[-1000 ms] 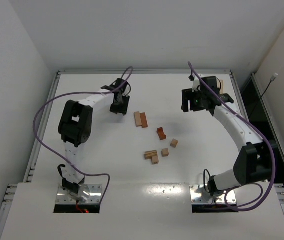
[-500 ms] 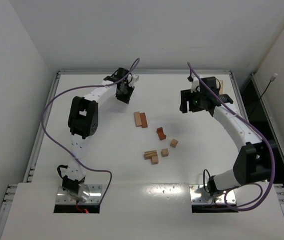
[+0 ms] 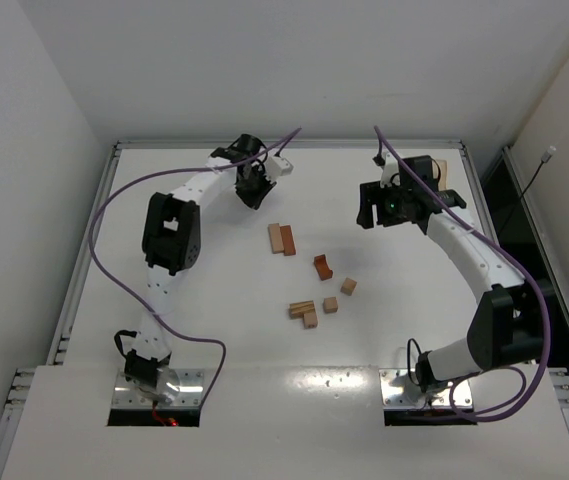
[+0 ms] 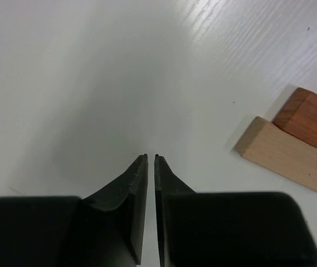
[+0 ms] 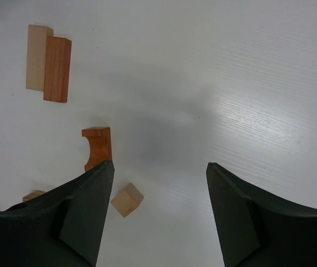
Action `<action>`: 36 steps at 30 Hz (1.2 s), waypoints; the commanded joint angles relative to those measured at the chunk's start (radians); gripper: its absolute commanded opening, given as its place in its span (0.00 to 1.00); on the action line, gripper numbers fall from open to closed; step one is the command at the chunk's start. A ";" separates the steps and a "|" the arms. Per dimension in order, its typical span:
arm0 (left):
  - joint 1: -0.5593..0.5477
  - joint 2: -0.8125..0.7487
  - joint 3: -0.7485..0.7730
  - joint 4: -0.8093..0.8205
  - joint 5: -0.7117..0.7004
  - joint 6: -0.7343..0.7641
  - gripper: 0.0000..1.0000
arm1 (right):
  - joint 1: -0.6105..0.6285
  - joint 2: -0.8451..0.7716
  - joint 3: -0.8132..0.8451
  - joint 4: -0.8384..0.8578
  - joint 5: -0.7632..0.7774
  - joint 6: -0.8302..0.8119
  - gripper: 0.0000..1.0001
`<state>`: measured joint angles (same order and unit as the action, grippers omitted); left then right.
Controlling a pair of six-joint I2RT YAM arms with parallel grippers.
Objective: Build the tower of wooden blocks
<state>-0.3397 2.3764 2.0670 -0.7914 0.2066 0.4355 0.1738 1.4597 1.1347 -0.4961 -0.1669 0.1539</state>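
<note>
Several wood blocks lie loose and flat on the white table (image 3: pixel 184 300); no tower stands. A tan bar (image 3: pixel 275 237) touches a reddish bar (image 3: pixel 287 240). A reddish notched piece (image 3: pixel 322 267), two tan cubes (image 3: pixel 348 286) (image 3: pixel 330 304) and a small cluster (image 3: pixel 304 313) lie nearer. My left gripper (image 3: pixel 254 192) is shut and empty, up-left of the two bars; its wrist view shows its tips (image 4: pixel 151 157) left of the tan bar (image 4: pixel 289 157) and reddish bar (image 4: pixel 314 120). My right gripper (image 3: pixel 374 212) is open and empty (image 5: pixel 159 164), above the table beside the notched piece (image 5: pixel 98 146) and a cube (image 5: pixel 127 199).
A raised rim (image 3: pixel 284 143) borders the table at the back and sides. A light-wood object (image 3: pixel 441 170) shows partly behind the right arm at the back right. Purple cables loop from both arms.
My left gripper has swung toward the back and right, and its cable has lifted. The right arm has barely moved. The blocks have not moved.
</note>
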 commanded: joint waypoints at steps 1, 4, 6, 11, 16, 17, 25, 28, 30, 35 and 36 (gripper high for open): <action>-0.021 0.010 0.010 -0.017 0.048 0.068 0.07 | 0.006 -0.015 -0.003 0.047 -0.019 -0.010 0.65; -0.030 0.010 0.001 -0.017 0.068 0.077 0.07 | 0.006 -0.015 -0.003 0.056 -0.019 -0.010 0.65; -0.050 0.010 0.001 -0.017 0.068 0.100 0.07 | 0.006 -0.015 -0.003 0.056 -0.019 -0.010 0.65; -0.079 0.010 -0.039 -0.026 0.068 0.132 0.12 | 0.006 -0.015 -0.003 0.056 -0.019 -0.010 0.65; -0.099 0.010 -0.039 -0.026 0.068 0.143 0.20 | 0.006 -0.015 -0.003 0.056 -0.028 -0.010 0.65; -0.099 0.010 -0.039 -0.026 0.079 0.143 0.21 | 0.006 -0.015 -0.003 0.056 -0.028 -0.010 0.65; -0.108 0.020 -0.030 -0.026 0.079 0.134 0.21 | 0.006 -0.024 -0.012 0.056 -0.028 -0.010 0.65; -0.108 0.020 -0.021 -0.026 0.079 0.125 0.21 | 0.006 -0.024 -0.012 0.056 -0.028 -0.010 0.65; -0.108 0.020 -0.021 -0.017 0.070 0.114 0.21 | 0.006 -0.015 -0.012 0.056 -0.028 -0.010 0.65; -0.062 -0.034 -0.082 0.136 0.041 -0.048 0.13 | 0.006 -0.015 -0.012 0.056 -0.028 -0.010 0.65; -0.049 -0.048 -0.093 0.167 0.013 -0.091 0.10 | 0.006 -0.015 -0.012 0.056 -0.017 -0.010 0.65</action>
<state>-0.4305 2.3901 2.0098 -0.7540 0.2497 0.4698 0.1734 1.4597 1.1221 -0.4755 -0.1841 0.1535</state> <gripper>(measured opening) 0.117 0.644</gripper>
